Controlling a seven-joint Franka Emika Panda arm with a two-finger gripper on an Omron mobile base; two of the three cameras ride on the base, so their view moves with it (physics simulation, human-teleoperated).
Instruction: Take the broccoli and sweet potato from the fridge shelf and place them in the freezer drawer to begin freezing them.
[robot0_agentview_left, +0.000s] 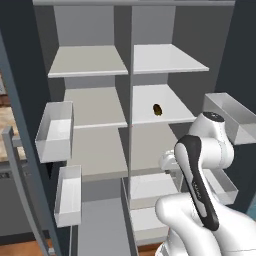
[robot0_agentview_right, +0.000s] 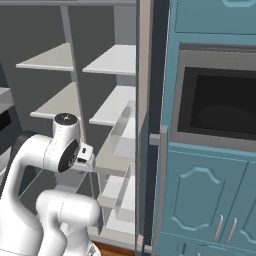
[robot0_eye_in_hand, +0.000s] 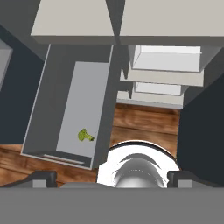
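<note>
Your hand (robot0_eye_in_hand: 111, 178) hangs above the wide, deep grey box-shaped freezer drawer (robot0_eye_in_hand: 46, 109), fingers spread wide, holding nothing; the tiny yellow-green broccoli clump (robot0_eye_in_hand: 85, 135) lies inside that drawer, the small brown-orange oblong sweet potato (robot0_agentview_left: 157, 109) on a fridge shelf above
</note>
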